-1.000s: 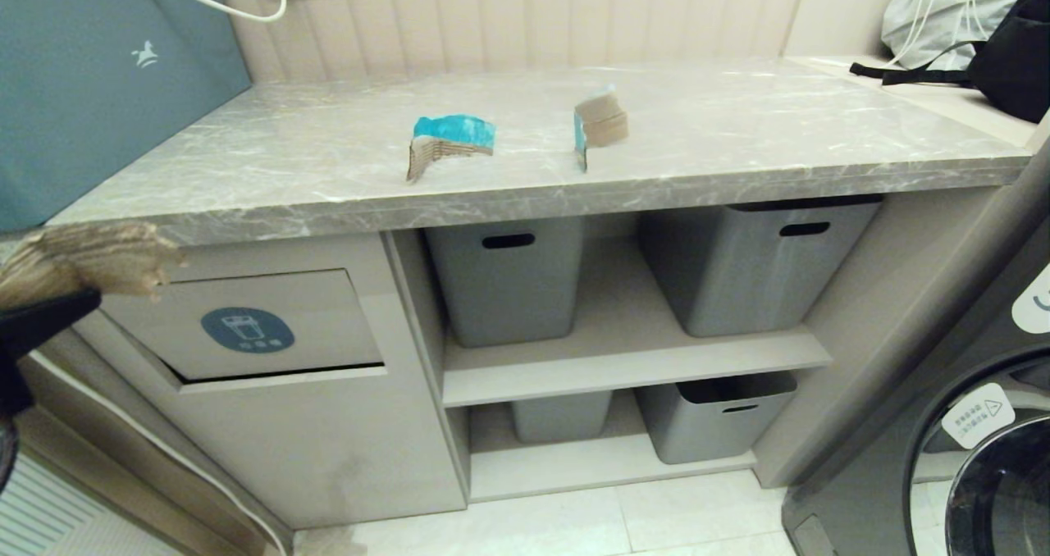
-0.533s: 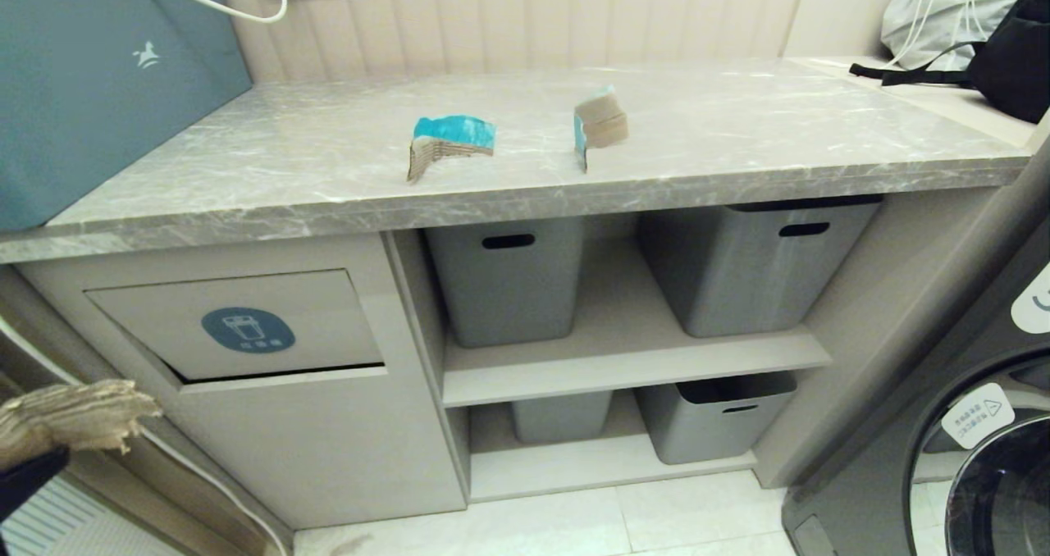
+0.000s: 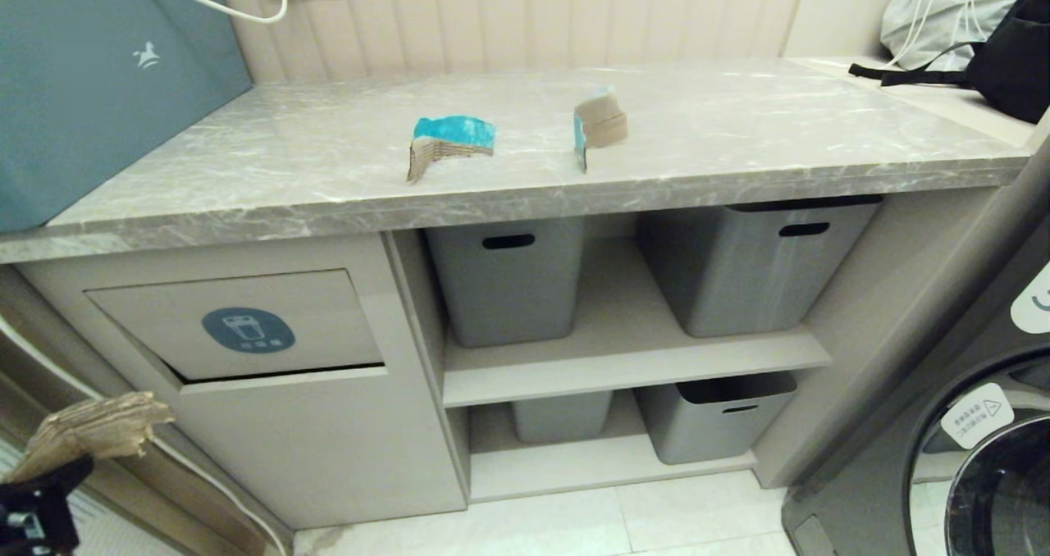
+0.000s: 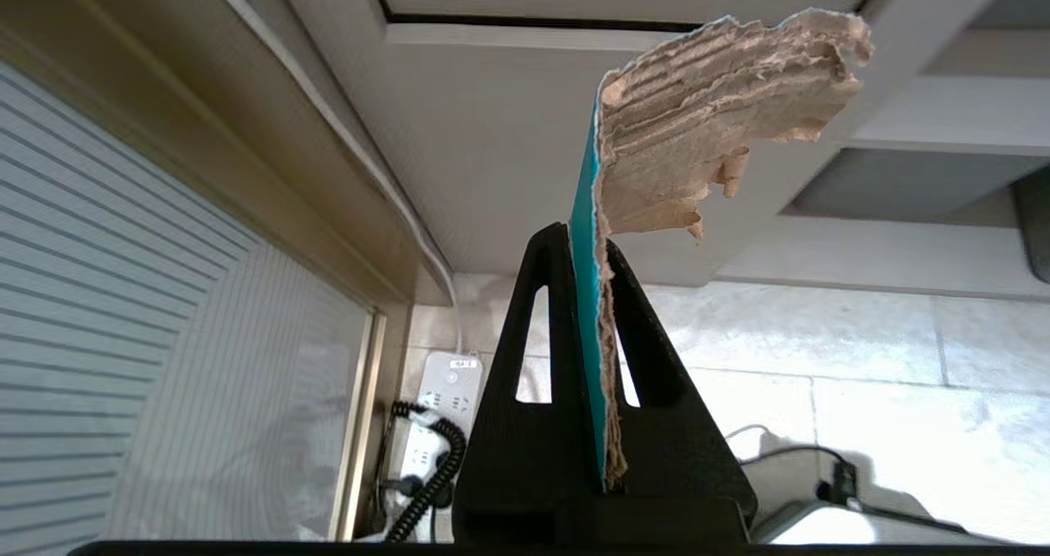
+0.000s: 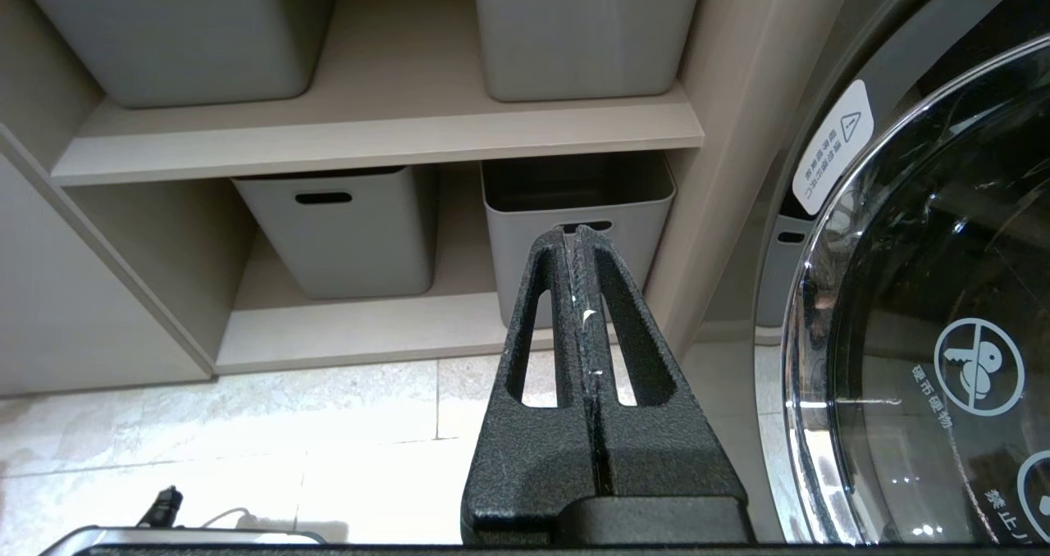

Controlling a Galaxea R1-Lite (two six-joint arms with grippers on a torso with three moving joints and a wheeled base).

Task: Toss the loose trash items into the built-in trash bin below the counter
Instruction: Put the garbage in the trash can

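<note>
My left gripper (image 4: 589, 244) is shut on a torn cardboard scrap (image 4: 705, 129) with a turquoise face on one side. In the head view that scrap (image 3: 94, 429) hangs low at the far left, below and left of the built-in trash bin flap (image 3: 312, 306) with its round blue sticker (image 3: 248, 330). The left gripper (image 3: 74, 462) is partly cut off by the picture's edge. Two more scraps lie on the grey marble counter (image 3: 738, 146): one turquoise-topped (image 3: 451, 139), one folded brown with a turquoise edge (image 3: 599, 125). My right gripper (image 5: 579, 236) is shut and holds nothing, low by the washer.
Grey plastic bins (image 3: 509, 277) (image 3: 755, 261) stand on open shelves right of the flap, with two more (image 3: 714, 417) below. A washing machine (image 3: 976, 458) stands at the right. A teal box (image 3: 98, 80) sits on the counter's left end. A power strip and cables (image 4: 439, 400) lie on the floor.
The left gripper has carried its scrap down from counter-edge height to below the flap's level, and the scrap has shifted slightly rightward at the end. Counter scraps have not moved.
</note>
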